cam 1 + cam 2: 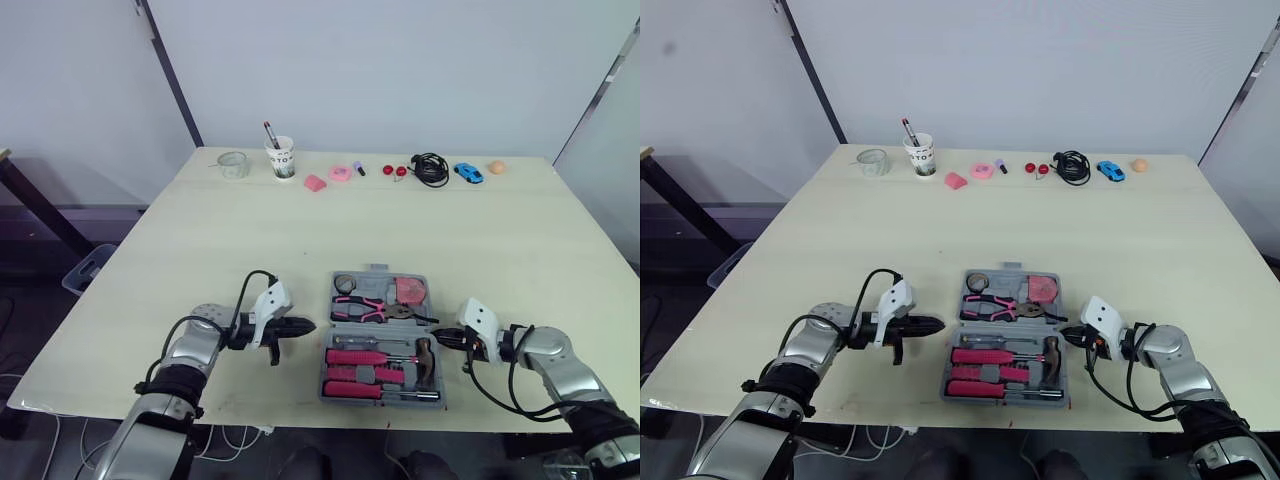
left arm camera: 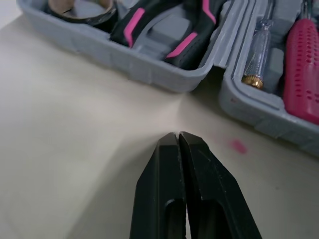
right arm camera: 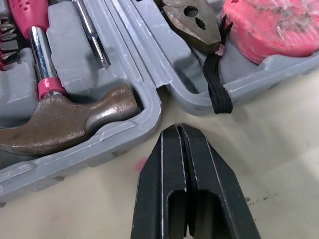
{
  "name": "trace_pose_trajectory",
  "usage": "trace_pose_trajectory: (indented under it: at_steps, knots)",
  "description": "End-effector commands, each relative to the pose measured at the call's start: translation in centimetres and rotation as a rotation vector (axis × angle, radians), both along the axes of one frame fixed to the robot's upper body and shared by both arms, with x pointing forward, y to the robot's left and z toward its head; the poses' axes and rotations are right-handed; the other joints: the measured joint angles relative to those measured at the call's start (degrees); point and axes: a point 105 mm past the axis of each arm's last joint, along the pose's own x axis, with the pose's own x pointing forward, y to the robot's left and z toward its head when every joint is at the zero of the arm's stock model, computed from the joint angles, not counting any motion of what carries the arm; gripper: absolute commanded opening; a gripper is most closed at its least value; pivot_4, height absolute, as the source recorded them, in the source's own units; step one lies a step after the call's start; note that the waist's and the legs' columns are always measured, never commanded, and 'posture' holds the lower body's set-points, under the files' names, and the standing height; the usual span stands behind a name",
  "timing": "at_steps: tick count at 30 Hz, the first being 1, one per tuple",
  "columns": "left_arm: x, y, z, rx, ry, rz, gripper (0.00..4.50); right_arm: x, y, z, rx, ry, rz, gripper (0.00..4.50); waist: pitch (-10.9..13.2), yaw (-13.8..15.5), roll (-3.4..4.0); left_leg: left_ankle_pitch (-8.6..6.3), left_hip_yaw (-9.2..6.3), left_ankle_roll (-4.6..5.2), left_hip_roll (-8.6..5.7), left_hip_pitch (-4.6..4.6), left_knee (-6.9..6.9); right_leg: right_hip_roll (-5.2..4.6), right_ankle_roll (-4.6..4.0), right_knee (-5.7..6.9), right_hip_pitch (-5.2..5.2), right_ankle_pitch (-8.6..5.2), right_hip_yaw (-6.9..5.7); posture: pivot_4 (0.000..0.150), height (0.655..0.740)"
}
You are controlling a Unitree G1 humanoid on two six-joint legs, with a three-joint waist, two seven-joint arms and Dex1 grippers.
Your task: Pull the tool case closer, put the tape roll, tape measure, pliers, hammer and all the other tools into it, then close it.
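— Grippers, anyone? What are they up to?

— Left gripper (image 2: pixel 178 135) has its fingers pressed together with nothing in them, tip low over the table just left of the case (image 2: pixel 149 74), by the seam between its two halves. Right gripper (image 3: pixel 180 128) is the same deal: squeezed shut and empty, just right of the case next to the hammer (image 3: pixel 65 122) head. Doesn't look like either one is touching the case.

— And the case, where's it at?

— Lying open at the near edge of the table (image 1: pixel 200 230), right between the two grippers. The far half has the tape roll (image 1: pixel 345 282) in its left corner, pliers (image 1: pixel 360 308) across the middle and the pink tape measure (image 1: pixel 408 290) on the right. The near half has pink-handled screwdrivers (image 1: pixel 350 372) and the hammer on the right. Along the far edge there's a cup (image 1: pixel 283 157) with a pen in it, a jar (image 1: pixel 232 164), a black cable (image 1: pixel 430 168) and a blue toy car (image 1: pixel 468 172), all well apart from the case.
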Motion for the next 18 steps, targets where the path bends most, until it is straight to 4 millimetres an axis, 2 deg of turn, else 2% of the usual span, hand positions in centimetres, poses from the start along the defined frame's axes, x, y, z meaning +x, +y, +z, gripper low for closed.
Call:
trace_pose_trajectory:
  at_steps: [1,18]
  knots:
    - [-0.5,-0.7,-0.7,0.024,0.030,-0.045,0.12,0.2,0.3,0.7,0.000,-0.035,0.025,0.01,0.0,0.0,0.00,0.00,0.00,0.00,0.00,0.00,0.00,0.00,0.00,0.00,0.00,0.00,0.00,0.150,0.7400]
    - [-0.4,-2.5,-1.1,0.033,0.041,-0.099,0.12,0.5,0.9,0.7,0.000,-0.048,0.044,0.01,0.0,-0.1,0.00,0.00,-0.01,0.00,0.00,0.01,0.01,0.01,0.00,0.01,0.01,0.00,0.00,0.150,0.7400]
